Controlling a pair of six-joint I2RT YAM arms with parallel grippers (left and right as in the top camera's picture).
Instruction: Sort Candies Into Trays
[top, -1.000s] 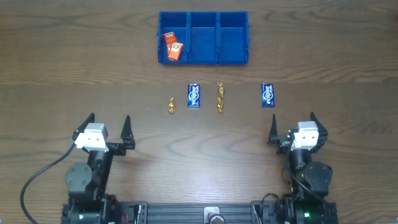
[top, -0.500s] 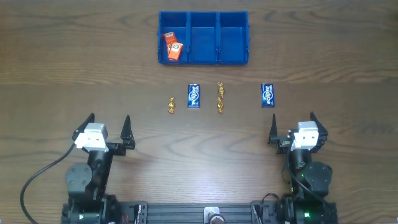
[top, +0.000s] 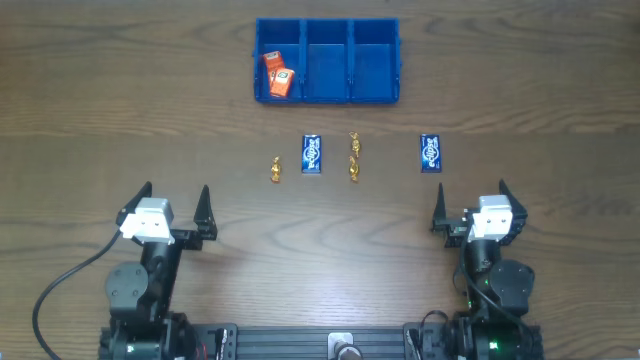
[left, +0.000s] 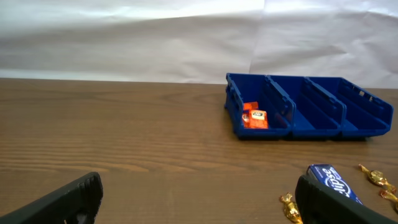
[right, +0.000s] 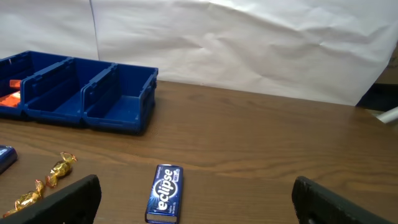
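Note:
A blue tray (top: 330, 99) with three compartments stands at the far middle; its left compartment holds two orange candies (top: 277, 73). In front of it lie two blue packs (top: 312, 153) (top: 431, 153) and three gold wrapped candies (top: 277, 169) (top: 354, 145) (top: 354, 170). My left gripper (top: 172, 205) is open near the front left, well short of the candies. My right gripper (top: 472, 205) is open at the front right, the right blue pack (right: 165, 191) just ahead of it. The left wrist view shows the tray (left: 234, 106), the orange candies (left: 254, 117) and the left blue pack (left: 333, 182).
Bare wooden table lies to the left and right of the candy row and between the two arms. A white backdrop hangs behind the table's far edge. A black cable (top: 60, 285) trails from the left arm's wrist.

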